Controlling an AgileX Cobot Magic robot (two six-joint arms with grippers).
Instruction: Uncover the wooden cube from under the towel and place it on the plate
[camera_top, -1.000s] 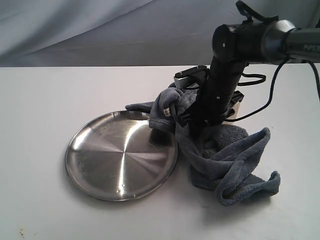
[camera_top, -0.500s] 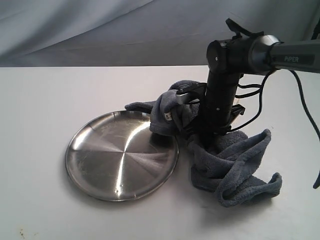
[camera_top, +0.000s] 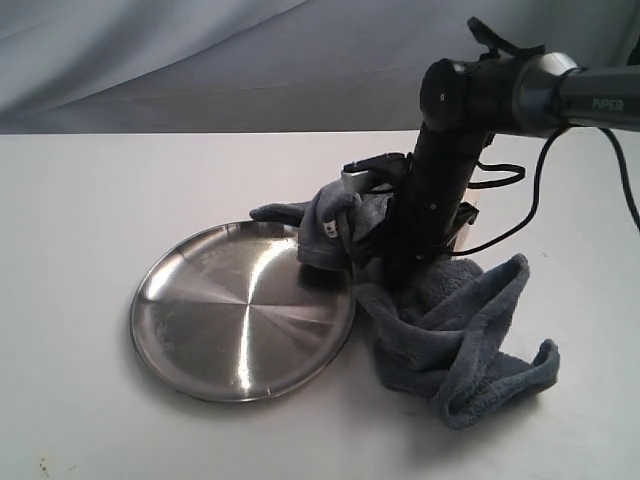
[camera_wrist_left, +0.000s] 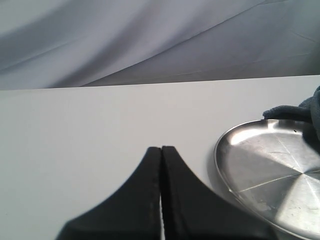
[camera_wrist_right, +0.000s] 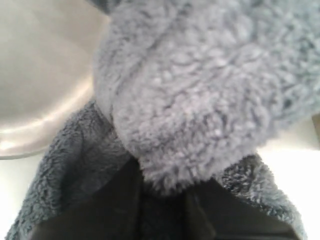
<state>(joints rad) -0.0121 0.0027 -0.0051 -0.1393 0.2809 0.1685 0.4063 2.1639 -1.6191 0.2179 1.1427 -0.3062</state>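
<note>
Right gripper (camera_top: 392, 268): lowered from the right arm (camera_top: 440, 180) into the towel (camera_top: 450, 340), at the far right edge of the plate (camera_top: 200, 330). In the right wrist view a thick wad of grey-blue fleece is pinched between its dark fingers (camera_wrist_right: 125, 210); assessed as clamped on the towel. The cloth is drawn up into a raised bunch around the gripper, and a small white tag (camera_top: 331, 229) shows on the bunch's left face. One fold hangs over the plate's far right rim, and a flat corner lies on the table (camera_top: 80, 200) just beyond the plate's far rim. The remainder lies in a crumpled heap on the table right of the plate, trailing toward the near right. Wooden cube: partly visible just behind the right gripper and the towel bunch. Plate: flat on the table, left of the towel heap, with its bare steel surface reflecting light. Left gripper (camera_wrist_left: 161, 150): jaws pressed together with nothing between them, over bare table to the left of the plate. It touches neither plate nor towel. A grey draped backdrop (camera_top: 200, 60) closes the far side of the scene.
</note>
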